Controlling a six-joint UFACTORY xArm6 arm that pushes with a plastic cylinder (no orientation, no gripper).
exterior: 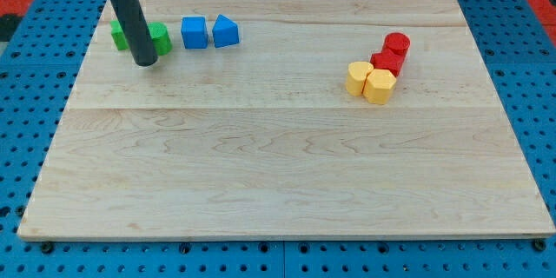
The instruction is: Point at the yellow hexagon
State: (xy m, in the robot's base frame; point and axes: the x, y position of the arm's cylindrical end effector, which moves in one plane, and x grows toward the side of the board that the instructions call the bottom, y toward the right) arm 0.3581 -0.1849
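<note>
My tool (145,63), a bare tip, sits between two green blocks (159,38), far from the yellow hexagon (380,86).

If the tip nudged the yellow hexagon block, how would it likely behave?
The yellow hexagon block looks squat and flat-sided, so it would probably slide, not roll. It touches another yellow block, likely shoving that too. My tip is far off at the view's left.
</note>
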